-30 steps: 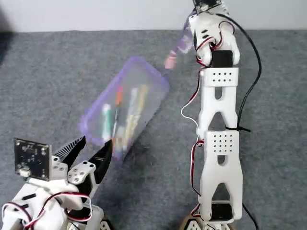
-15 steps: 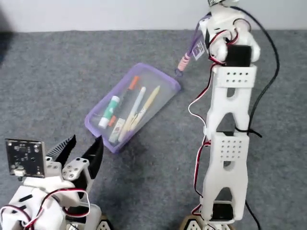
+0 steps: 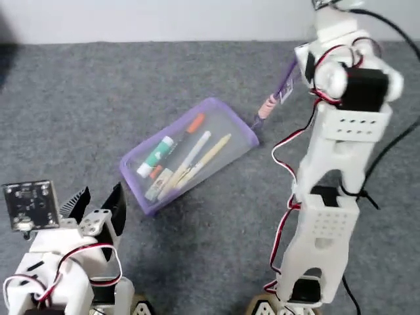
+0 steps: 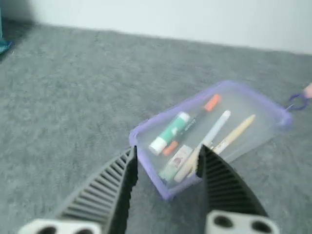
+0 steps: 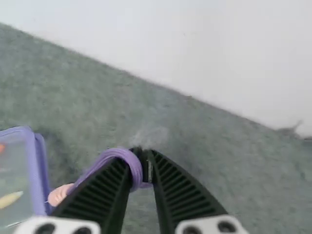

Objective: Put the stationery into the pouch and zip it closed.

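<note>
The pouch [image 3: 190, 154], clear with purple edging, lies flat on grey carpet [image 3: 79, 98] at the centre of the high view. It slants from lower left to upper right. Inside it lie a glue stick [image 3: 156, 155], an orange-capped pen [image 3: 194, 123], a white pen [image 3: 195, 148] and a pencil [image 3: 210, 151]. A purple strap [image 3: 285, 77] with a pink tag [image 3: 267, 106] runs from the pouch's upper right corner toward the upper right of the frame. The right gripper [image 5: 141, 163] has its fingers clamped on this strap. The left gripper [image 3: 100, 197] sits at the lower left, near the pouch's lower end without touching it. Its fingers are apart and hold nothing.
</note>
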